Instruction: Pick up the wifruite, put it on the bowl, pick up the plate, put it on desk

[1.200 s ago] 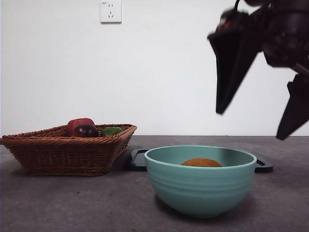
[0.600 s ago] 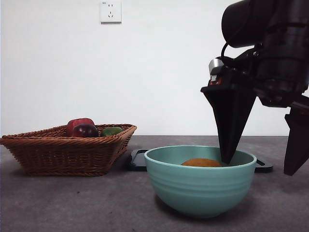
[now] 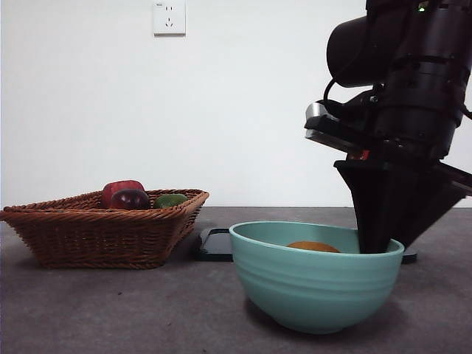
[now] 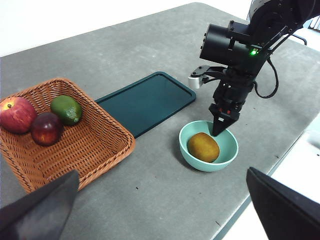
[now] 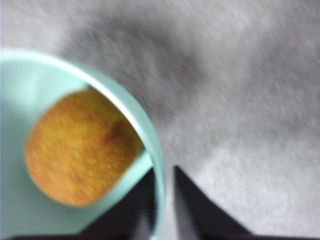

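Observation:
The orange wifruite (image 3: 313, 246) (image 4: 203, 147) (image 5: 80, 150) lies inside the teal bowl (image 3: 317, 287) (image 4: 227, 155) (image 5: 152, 145), which stands on the dark grey desk (image 3: 110, 310) (image 4: 150, 200). My right gripper (image 3: 376, 247) (image 4: 218, 131) (image 5: 164, 169) reaches down onto the bowl's rim, one jaw inside and one outside, closing on the rim beside the fruit. High above the desk, my left gripper (image 4: 161, 171) is open and holds nothing.
A brown wicker basket (image 3: 103, 228) (image 4: 90, 145) with a red apple, a dark red fruit and a green fruit stands to the left of the bowl. A glossy black tray (image 3: 215, 245) (image 4: 145, 100) lies behind the bowl. The desk's front edge runs close by the bowl.
The right gripper came down from above and right, and its jaws began to close over the bowl's rim. The bowl has shifted slightly to the right.

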You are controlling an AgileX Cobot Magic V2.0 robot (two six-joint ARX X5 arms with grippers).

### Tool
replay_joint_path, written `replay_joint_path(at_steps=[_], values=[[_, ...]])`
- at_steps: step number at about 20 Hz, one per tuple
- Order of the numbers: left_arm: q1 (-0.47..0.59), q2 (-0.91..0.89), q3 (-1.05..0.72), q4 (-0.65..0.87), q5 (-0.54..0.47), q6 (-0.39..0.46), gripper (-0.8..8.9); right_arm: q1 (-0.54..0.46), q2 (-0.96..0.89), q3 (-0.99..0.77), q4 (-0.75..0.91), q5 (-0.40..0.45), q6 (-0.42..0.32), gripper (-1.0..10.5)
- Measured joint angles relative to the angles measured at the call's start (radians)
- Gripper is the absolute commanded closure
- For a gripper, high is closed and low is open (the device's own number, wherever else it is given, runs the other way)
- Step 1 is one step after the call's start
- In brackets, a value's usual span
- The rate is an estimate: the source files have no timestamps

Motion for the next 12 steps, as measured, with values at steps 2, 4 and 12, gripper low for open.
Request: replay_joint_path(at_steps=[2, 4, 12], values=[[0.0, 0.0, 0.0, 0.0, 0.0, 0.0, 2.15, 0.0, 0.0, 0.0, 0.01, -0.002, 0.008, 9.4], [0.0, 0.0, 0.0, 0.0, 0.0, 0.0, 2.15, 0.0, 0.0, 0.005, -0.006, 0.0, 0.018, 9.4], [0.0, 0.0, 0.0, 0.0, 0.0, 0.0, 2.15, -0.028, 0.032, 0.272, -0.177, 0.068, 0.026, 9.4]])
